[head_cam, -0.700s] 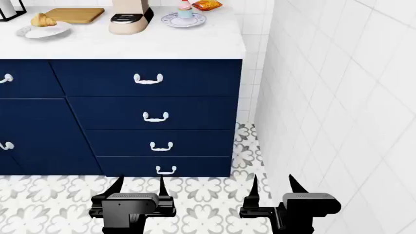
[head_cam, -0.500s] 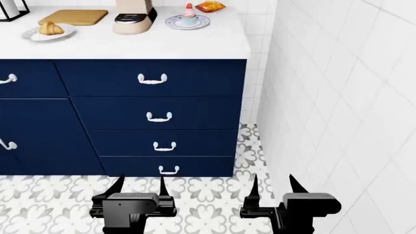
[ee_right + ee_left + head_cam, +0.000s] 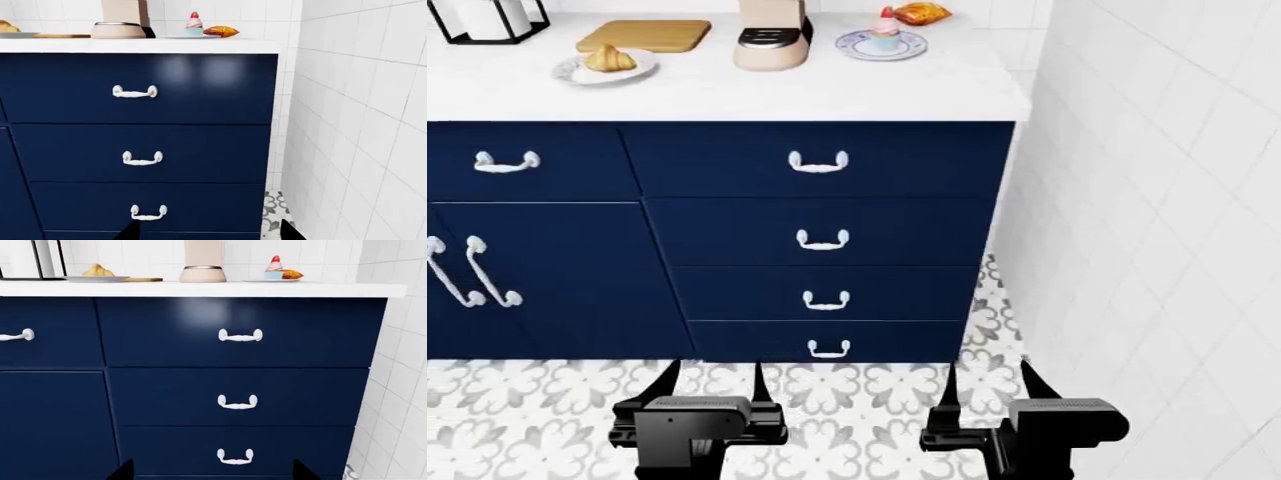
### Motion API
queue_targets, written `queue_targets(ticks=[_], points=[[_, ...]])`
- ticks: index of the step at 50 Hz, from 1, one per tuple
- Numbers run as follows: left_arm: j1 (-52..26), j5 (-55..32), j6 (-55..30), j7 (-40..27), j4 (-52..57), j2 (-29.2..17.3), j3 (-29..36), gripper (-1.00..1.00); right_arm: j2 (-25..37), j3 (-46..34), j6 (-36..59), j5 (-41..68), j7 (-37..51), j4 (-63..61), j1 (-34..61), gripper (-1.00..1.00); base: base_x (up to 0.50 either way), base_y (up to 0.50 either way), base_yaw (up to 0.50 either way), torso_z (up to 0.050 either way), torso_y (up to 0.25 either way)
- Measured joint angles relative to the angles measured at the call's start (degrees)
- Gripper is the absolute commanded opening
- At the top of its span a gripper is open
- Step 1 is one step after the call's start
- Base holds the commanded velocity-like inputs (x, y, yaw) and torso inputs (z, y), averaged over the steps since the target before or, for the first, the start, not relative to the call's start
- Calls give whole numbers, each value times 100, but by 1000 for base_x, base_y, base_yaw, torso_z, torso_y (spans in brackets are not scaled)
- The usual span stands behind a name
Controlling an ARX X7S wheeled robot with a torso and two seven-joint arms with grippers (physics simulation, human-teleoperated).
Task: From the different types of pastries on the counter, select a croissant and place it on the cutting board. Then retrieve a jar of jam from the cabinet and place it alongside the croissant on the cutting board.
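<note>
The golden-brown croissant lies on a white plate at the back left of the white counter; it also shows in the left wrist view. The wooden cutting board lies just behind it. A pink cupcake stands on a patterned plate, with the orange-brown pastry beside it. No jam jar is in view. My left gripper and right gripper are open and empty, low over the floor in front of the navy drawers, far below the counter.
A beige appliance stands between the board and the cupcake. A black wire holder is at the far left. Navy drawers with white handles face me; cabinet doors are to the left. A white tiled wall closes the right side.
The view has shifted so the counter and drawers slid rightward in frame; more cabinet doors show at left. Both grippers keep their pose, open and empty.
</note>
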Motion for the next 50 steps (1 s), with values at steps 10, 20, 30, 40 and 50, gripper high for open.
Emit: queue_targets(ticks=[10,20,30,40,50], points=[[-3,-84,3,-77,17,-76,82,100,67,-97,7,52,84,-1,13,100,0,500,0,0,0],[10,-148,22,-158,33,-142,162,100,132,-181,-7,108,161,6,20,100,0,500,0,0,0],[4,-209,45,-226,25,-209,232,100,190,-257,-21,159,234,9,24,100,0,500,0,0,0],[-10,-268,68,-280,3,-270,290,100,240,-326,-34,203,301,13,28,100,0,500,0,0,0],[-19,-319,83,-331,-8,-320,345,100,287,-385,-44,247,358,16,34,100,0,500,0,0,0]])
